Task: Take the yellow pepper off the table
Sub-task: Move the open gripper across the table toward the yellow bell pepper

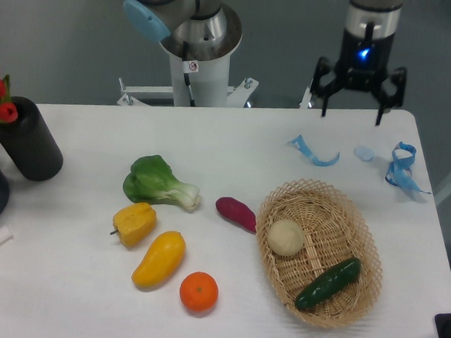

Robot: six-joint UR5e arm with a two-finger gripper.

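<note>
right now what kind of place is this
Probably a robotics lab test bench: an arm base bolted behind a white table, its open claw hovering, and toy-like produce such as the yellow pepper beside a wicker basket.

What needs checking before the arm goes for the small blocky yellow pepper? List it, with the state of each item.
1. Target told apart: ok. The small blocky yellow pepper lies left of the longer smooth yellow mango-like fruit.
2. Two-finger gripper ready: ok. Its jaws stand open and hold nothing.
3. Gripper above the target: not ok. It hangs at the far right edge of the white table, well away from the pepper.
4. Room around the pepper: cannot tell. The green leafy bok choy and the mango-like fruit lie close; whether they touch it is unclear.
5. Top of the pepper free: ok. Nothing covers it.
</note>
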